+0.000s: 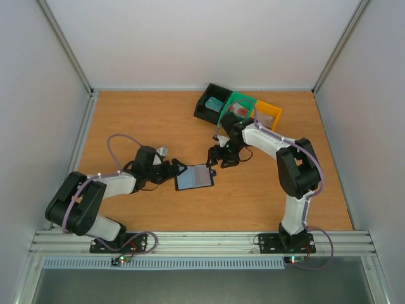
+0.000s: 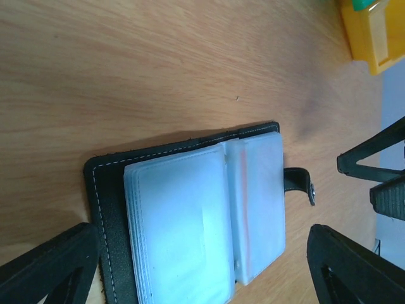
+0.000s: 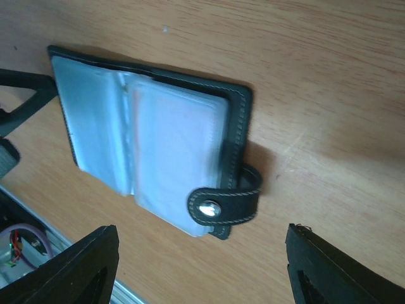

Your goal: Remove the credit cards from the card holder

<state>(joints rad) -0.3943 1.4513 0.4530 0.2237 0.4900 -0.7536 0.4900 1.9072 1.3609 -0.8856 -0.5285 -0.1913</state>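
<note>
My left gripper point(image 1: 179, 170) stands wide open, its fingers point(image 2: 54, 266) spread to either side of the card holder point(image 1: 194, 178) and pinching nothing. In my left wrist view one finger overlaps the edge of the black cover, though I cannot tell whether it touches, and the other finger stands well clear of the opposite edge. The card holder lies flat and open on the wooden table point(image 1: 126, 126), its pale blue-grey pockets point(image 2: 190, 215) facing up. It sits right at my left fingertips and just ahead of my right gripper point(image 1: 215, 158), between my two hands. My right gripper is open as well, its two fingers point(image 3: 76, 269) far apart with bare wood between them and nothing held. The holder's small tab point(image 3: 223, 206), with its metal snap, points toward this hand and lies just beyond the gap between my fingers. The pockets are cloudy. A thin reddish line runs down one of them, and I cannot tell whether a card sits inside. Behind my right wrist, at the far side of the table, three trays stand touching in a row: a black tray point(image 1: 202, 109), a green tray point(image 1: 231, 97) and a yellow tray point(image 1: 272, 117). A teal-blue card point(image 1: 214, 104) lies in the black tray and a red/pink card point(image 1: 239, 109) in the green one. What the yellow tray holds I cannot make out.
</note>
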